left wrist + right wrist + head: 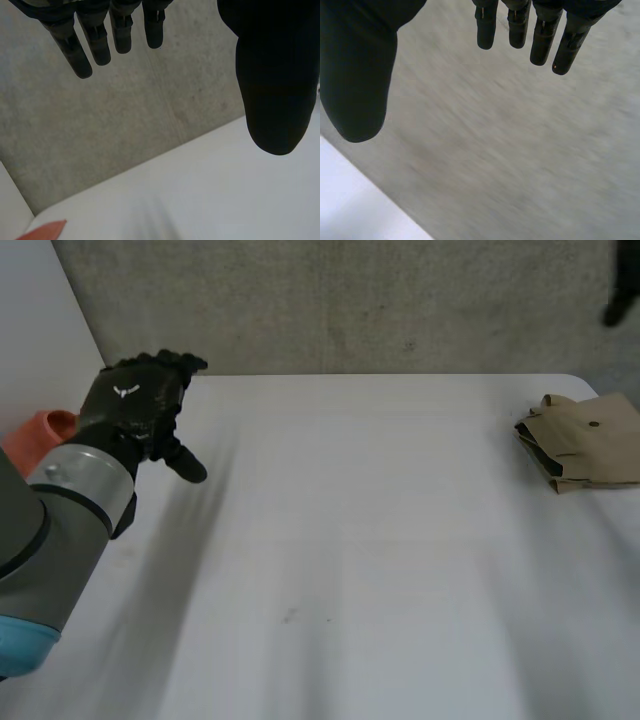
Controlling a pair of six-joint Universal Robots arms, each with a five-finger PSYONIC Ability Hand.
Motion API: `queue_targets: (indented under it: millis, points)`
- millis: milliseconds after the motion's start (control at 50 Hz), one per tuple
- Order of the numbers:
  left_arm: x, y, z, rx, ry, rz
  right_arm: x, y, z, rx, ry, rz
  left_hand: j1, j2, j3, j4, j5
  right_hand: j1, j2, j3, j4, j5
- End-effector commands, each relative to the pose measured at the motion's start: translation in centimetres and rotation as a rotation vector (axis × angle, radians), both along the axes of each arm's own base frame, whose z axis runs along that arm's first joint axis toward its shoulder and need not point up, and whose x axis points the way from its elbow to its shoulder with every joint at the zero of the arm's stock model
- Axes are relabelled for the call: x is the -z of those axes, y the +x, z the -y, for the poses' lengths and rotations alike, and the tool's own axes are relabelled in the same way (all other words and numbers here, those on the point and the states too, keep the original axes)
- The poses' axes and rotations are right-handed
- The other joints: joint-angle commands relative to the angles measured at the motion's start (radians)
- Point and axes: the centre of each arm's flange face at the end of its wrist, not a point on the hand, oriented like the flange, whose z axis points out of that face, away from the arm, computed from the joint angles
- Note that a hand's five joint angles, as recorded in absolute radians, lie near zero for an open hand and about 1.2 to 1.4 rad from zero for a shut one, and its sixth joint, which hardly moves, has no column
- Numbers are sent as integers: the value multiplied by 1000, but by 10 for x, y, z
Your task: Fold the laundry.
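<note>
A tan garment (585,445) lies folded in a small stack at the right edge of the white table (350,540). My left hand (135,405) is raised over the table's far left corner, a long way from the garment. In its own wrist view the left hand (275,75) has straight fingers (100,40), a thumb set wide apart and nothing between them. My right hand (355,65) is also open and empty, its fingers (540,35) straight, held in front of a grey surface with a strip of table beside its thumb.
An orange object (40,435) sits beside the table's left edge, behind my left arm, and its tip (45,231) appears below the left hand. A grey concrete wall (350,300) runs behind the table. A small dark shape (622,295) hangs at the far right.
</note>
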Motion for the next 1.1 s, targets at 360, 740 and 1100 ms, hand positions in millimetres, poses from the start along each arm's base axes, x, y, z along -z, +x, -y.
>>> queue_targets:
  millis: [360, 740, 1100]
  points:
    - [-14, 23, 27, -92, -41, -8, 99, 114, -175, -530, 501, 315, -16, -29, -37, -27, -48, -25, -41, -38, -55, -64]
    - [56, 146, 156, -377, 55, 482, 109, 110, -184, -526, 528, 296, -16, -29, -37, -27, -48, -25, -41, -38, -55, -64]
    - [133, 187, 201, -453, 203, 546, 119, 112, -191, -534, 535, 228, 293, 279, 272, 281, 261, -25, -41, -38, -55, -64]
